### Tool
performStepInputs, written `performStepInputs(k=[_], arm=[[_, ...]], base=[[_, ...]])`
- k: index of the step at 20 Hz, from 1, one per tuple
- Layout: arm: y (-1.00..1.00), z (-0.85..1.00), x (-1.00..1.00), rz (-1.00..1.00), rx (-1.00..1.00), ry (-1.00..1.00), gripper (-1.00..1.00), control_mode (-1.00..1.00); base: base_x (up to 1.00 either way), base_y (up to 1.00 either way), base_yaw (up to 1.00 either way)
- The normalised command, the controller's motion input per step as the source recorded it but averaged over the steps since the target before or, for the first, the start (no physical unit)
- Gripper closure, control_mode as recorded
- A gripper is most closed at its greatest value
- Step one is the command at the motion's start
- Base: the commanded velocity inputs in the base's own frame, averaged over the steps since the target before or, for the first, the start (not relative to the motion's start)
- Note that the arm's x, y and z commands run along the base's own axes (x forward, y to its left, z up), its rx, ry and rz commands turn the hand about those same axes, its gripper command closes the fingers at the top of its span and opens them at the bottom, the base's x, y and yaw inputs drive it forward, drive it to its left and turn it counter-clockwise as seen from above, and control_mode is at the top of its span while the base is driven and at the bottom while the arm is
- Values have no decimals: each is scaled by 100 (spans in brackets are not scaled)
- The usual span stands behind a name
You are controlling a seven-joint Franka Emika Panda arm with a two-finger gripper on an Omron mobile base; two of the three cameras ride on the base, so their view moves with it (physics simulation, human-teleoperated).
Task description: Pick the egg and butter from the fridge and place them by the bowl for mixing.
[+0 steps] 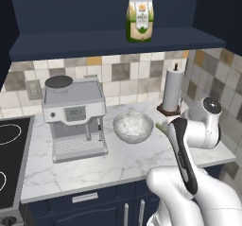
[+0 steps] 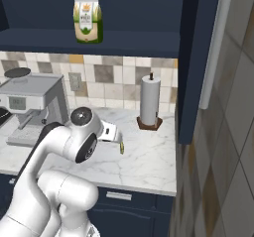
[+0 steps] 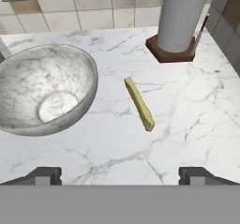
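Note:
The butter (image 3: pixel 139 104), a thin yellow-green stick, lies flat on the marble counter just right of the bowl (image 3: pixel 28 73), with a small gap between them. In the right base view the butter (image 2: pixel 121 148) shows below the hand. The silvery-grey bowl (image 1: pixel 133 130) stands upright with nothing in it. My gripper (image 3: pixel 120 174) hovers above the counter on the near side of the butter, open, with nothing between its fingertips (image 3: pixel 44 175). From the right base camera my gripper (image 2: pixel 115 138) points down at the stick. The egg and the fridge are out of view.
A paper towel roll (image 1: pixel 172 90) on a dark wooden base stands behind the butter near the tiled corner. A coffee machine (image 1: pixel 75 116) sits left of the bowl, and a stove top (image 1: pixel 12 159) lies beyond it. A green-and-cream carton (image 1: pixel 140 19) stands on the navy shelf above.

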Motion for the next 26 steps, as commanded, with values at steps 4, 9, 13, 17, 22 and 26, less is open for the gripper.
performStepInputs(k=[4,9,13,17,22,26], arm=[[6,18,-32,-4,0,-9,-100,-100],[0,0,0,0,0,0,-100,100],[0,0,0,0,0,0,-100,100],[0,0,0,0,0,0,-100,100],[0,0,0,0,0,0,-100,100],[0,0,0,0,0,0,-100,100]], base=[[0,0,0],[-8,2,0],[-53,17,0],[-74,16,0],[-83,13,0],[-86,15,1]])
